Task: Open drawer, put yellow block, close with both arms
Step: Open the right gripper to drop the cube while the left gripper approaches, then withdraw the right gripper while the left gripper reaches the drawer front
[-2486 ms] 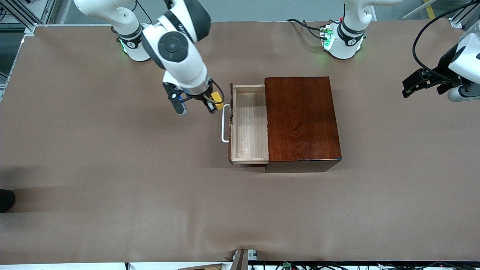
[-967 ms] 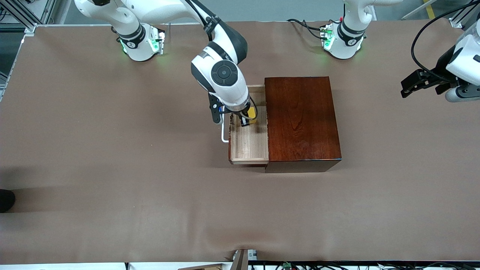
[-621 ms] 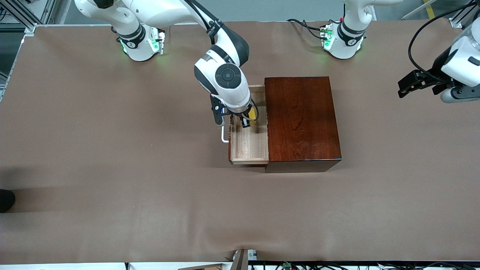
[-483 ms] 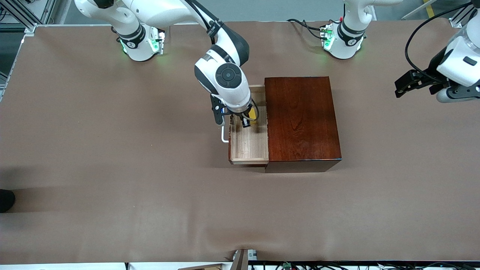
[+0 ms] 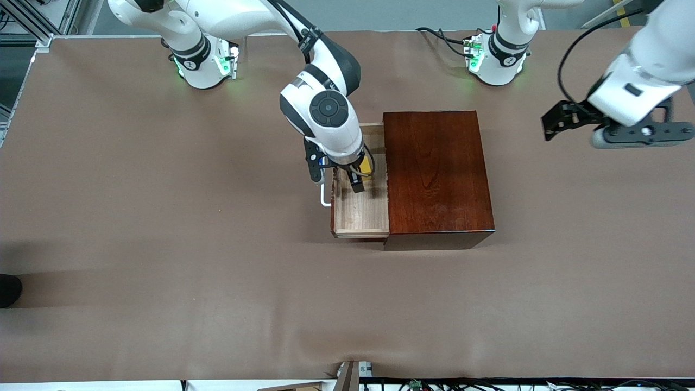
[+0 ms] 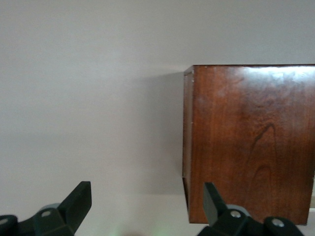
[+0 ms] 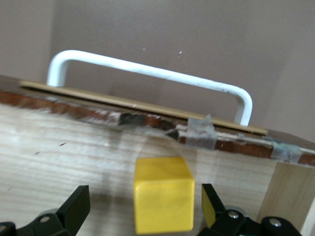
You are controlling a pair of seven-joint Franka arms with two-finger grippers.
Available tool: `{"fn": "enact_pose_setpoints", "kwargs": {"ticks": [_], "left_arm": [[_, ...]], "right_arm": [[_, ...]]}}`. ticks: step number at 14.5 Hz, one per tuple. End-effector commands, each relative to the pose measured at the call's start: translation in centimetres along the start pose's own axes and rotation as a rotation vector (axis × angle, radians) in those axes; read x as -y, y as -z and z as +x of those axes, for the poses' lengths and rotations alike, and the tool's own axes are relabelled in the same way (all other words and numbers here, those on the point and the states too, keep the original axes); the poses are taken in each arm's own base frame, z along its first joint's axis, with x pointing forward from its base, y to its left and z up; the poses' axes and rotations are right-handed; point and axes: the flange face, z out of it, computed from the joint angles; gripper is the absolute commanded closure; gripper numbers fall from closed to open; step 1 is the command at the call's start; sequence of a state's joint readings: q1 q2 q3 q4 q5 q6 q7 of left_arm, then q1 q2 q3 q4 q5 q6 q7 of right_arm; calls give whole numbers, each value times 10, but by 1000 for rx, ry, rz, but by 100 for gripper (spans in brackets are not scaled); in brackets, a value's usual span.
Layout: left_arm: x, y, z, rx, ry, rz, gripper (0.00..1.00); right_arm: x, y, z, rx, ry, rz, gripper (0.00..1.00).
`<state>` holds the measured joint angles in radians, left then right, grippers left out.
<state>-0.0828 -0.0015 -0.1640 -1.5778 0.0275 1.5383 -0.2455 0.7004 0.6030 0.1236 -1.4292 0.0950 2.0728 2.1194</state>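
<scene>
Right gripper point(image 5: 335, 175) hangs spread over the block point(image 7: 163, 200) in the drawer point(image 5: 360, 209); lift straight up. Left gripper point(image 6: 147, 206), also spread, waits beside the box point(image 5: 437, 171).

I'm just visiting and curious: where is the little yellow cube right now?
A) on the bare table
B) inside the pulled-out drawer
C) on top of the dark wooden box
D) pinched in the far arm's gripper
B: the yellow block rests on the drawer floor, between the right gripper's open fingers, untouched.
</scene>
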Motion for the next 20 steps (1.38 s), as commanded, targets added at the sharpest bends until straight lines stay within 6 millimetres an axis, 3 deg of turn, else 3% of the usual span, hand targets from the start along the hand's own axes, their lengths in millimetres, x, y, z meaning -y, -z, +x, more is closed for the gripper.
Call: {"fn": "enact_pose_setpoints", "kwargs": {"ticks": [1,3,5,9,13,17,20], "left_arm": [[-24,-13,9,30,3,-5,0],[-45,-30,12,62,-20,-6,0],[-76,-45,16,85,-30,-8,0],[-173,-68,17,96,52,-9,0],[-249,-94,22,57,181,-56,0],[-301,-125,18,23,315,-100,0],[-346,-138,10,-5,405,-153,0]], "right_arm": [[17,33,15,-11,-32,-10,0],[25,57,18,2,-5,9,0],[40,78,40,16,4,18,0],[55,129,89,19,77,11,0],[60,174,136,46,160,-12,0],[57,211,179,69,259,-31,0],[55,241,215,75,328,-39,0]]}}
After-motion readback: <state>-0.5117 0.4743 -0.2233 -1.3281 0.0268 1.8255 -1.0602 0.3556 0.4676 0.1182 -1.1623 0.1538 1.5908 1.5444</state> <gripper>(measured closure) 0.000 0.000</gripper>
